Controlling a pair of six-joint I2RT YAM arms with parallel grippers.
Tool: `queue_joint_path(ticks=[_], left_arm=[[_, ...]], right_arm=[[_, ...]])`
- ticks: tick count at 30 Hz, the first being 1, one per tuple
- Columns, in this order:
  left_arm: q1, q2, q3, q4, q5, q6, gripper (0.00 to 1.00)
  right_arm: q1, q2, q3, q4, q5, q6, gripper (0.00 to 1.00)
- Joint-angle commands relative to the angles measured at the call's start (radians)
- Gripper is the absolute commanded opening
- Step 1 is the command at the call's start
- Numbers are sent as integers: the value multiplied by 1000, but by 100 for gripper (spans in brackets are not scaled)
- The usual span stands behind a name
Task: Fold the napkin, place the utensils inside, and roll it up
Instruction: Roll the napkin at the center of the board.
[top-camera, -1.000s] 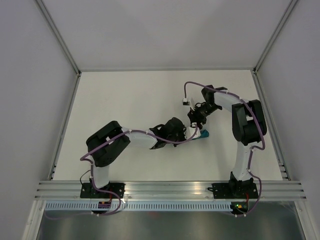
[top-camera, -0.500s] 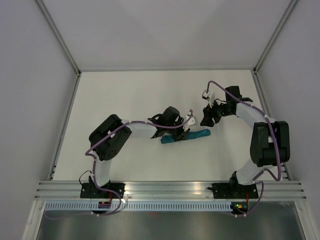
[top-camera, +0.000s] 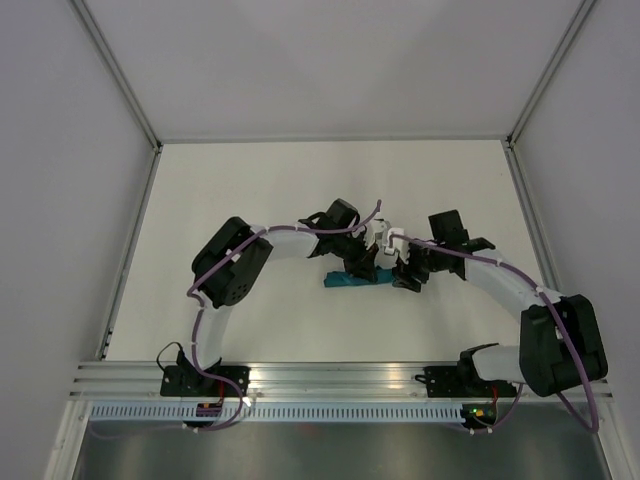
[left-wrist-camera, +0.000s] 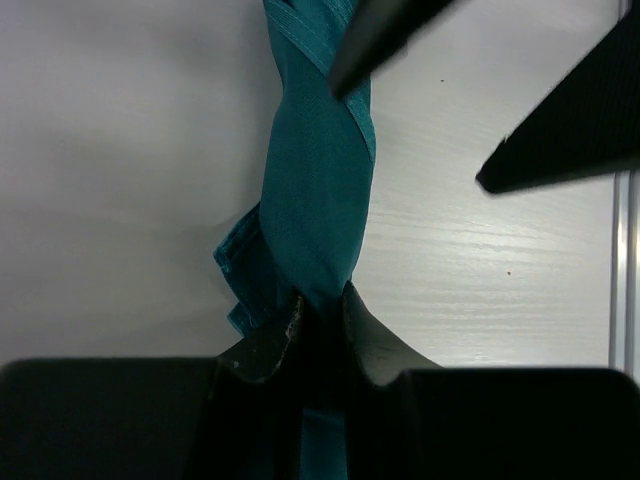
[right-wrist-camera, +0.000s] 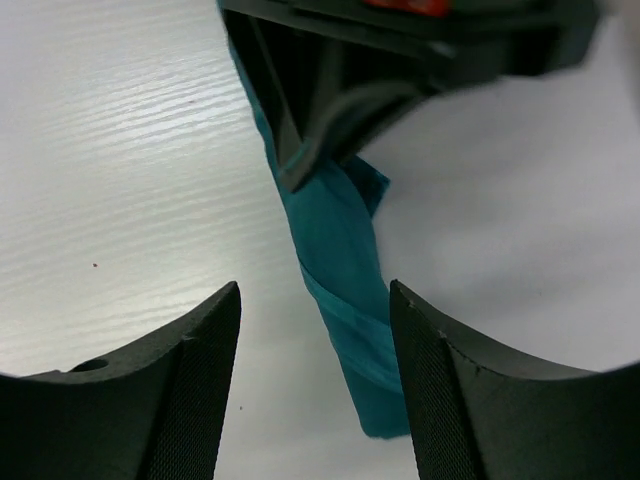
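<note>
Rolled teal cloth napkin (left-wrist-camera: 318, 190), on the white worktop (top-camera: 250, 190) just 6 o'clock of centre, is pinched by the left gripper (left-wrist-camera: 320, 312); the right gripper (right-wrist-camera: 315, 320) is spread wide astride it. Unrolling is risked by early release.

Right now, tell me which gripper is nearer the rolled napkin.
Left. The left gripper is shut on the napkin, pinching the roll. The right gripper hangs open over its other end, straddling it without visibly touching.
</note>
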Motion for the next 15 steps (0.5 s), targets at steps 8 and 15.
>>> queue_joint_path(ticks=[8,15], left_arm=[[7,137,31,-297,61,-19,20],[16,172,85,-344,82,-16,22]], right_arm=[[184,-31,-89,218,166,-27,69],[248,12,-99,228,206,-27,68]])
